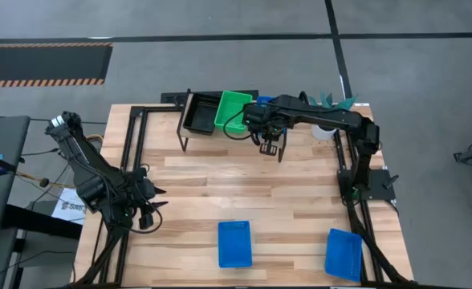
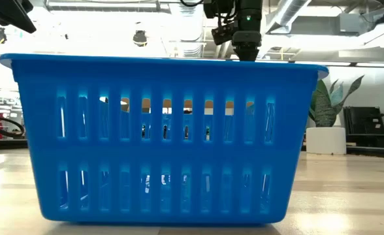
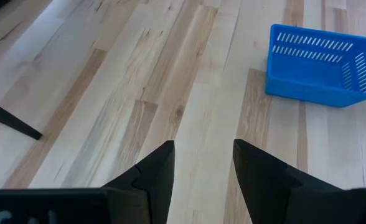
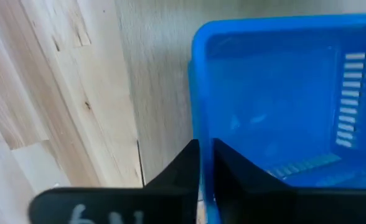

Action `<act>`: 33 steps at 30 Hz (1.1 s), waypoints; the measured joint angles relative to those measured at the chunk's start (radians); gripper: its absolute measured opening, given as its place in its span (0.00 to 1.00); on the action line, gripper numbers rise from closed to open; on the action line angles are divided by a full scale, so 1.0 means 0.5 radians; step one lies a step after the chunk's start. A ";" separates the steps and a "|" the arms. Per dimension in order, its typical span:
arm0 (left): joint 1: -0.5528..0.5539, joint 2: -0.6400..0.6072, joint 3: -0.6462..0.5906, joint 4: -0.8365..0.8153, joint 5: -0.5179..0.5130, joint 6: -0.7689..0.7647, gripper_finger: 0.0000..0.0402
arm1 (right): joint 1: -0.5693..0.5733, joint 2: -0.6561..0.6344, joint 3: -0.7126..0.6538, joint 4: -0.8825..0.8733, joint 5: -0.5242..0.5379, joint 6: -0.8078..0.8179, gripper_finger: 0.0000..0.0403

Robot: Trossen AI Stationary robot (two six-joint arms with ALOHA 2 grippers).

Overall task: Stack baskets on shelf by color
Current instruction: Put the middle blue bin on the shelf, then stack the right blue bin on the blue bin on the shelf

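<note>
**Right gripper opening at a blue basket's rim at the shelf**

The left gripper is raised at the table's left edge, near side, its two dark fingers standing apart with bare wood showing between them and nothing held. From its wrist camera a blue basket lies on the slatted tabletop well ahead of it, untouched.

Moving right along the near side, that same blue basket rests flat near the middle of the table's near edge; it fills the low view. A second blue basket lies tilted at the near right corner.

At the far side stands the shelf, a low board on thin black legs. On it, from left to right, sit a black basket, then a bright green basket touching it, and just beside that a third blue basket, mostly hidden under the arm.

The right gripper reaches in from the right over the shelf's right end. Its wrist camera shows the fingers drawn close together, one on each side of the blue rim, opening at that wall with the basket's inside on one side and light wood on the other.
</note>
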 joint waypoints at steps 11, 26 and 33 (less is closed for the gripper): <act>0.000 0.000 0.000 -0.001 0.001 0.005 0.38 | 0.021 -0.010 0.174 -0.068 -0.134 0.134 0.42; 0.000 0.001 0.000 0.003 -0.017 0.031 0.38 | 1.026 -0.328 0.065 -0.313 -0.349 1.361 0.51; 0.000 0.001 0.000 0.008 -0.058 0.050 0.38 | 1.896 -0.410 -0.457 -0.066 -0.357 2.588 0.51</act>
